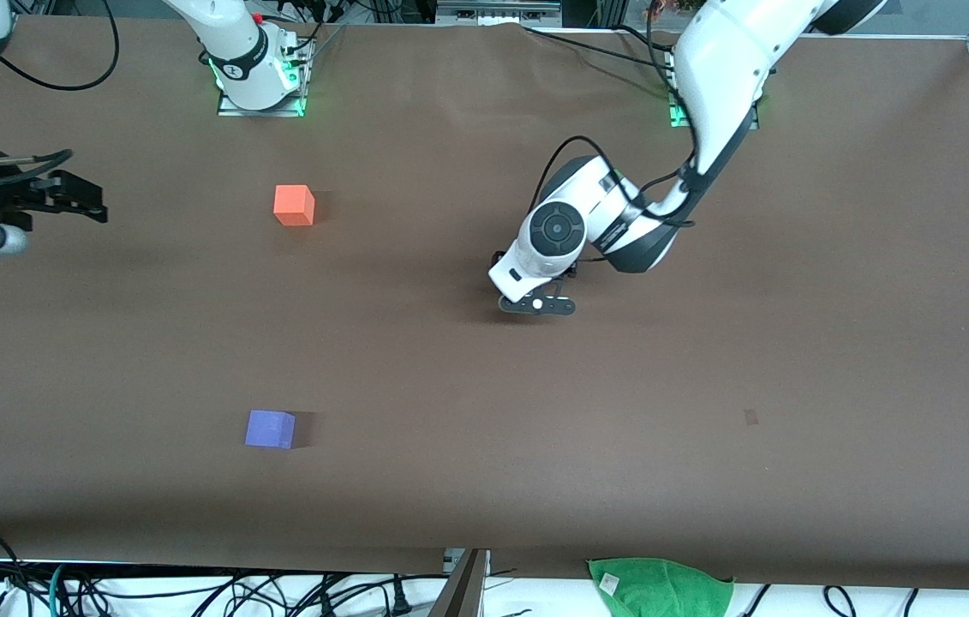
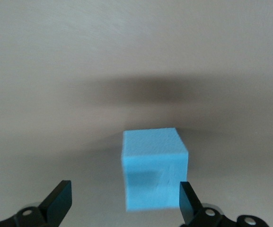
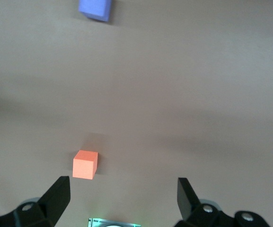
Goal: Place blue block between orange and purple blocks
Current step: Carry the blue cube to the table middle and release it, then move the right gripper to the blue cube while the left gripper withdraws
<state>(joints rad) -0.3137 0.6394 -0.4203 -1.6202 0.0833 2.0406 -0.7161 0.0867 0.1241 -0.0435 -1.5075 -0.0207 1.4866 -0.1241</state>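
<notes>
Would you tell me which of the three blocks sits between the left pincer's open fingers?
The blue block, at the left pincer; the orange block and purple block lie apart.

We read the clock on the surface [image 1: 707, 343] with twelve toward the robots' bases. The orange block [image 1: 294, 205] lies toward the right arm's end. The purple block [image 1: 270, 428] lies at about six o'clock from it, well apart and nearer the front camera.

The left hand [image 1: 537, 304] is low over the middle of the surface, at about four o'clock from the orange block and two o'clock from the purple block. The blue block [image 2: 154, 165] rests on the surface between its spread fingers [image 2: 189, 201], close to one of them.

The right hand [image 1: 94, 201] is over the right arm's end, at nine o'clock from the orange block. A cloth [image 1: 660, 587] lies off the surface's near edge, at five o'clock from the left hand.
</notes>
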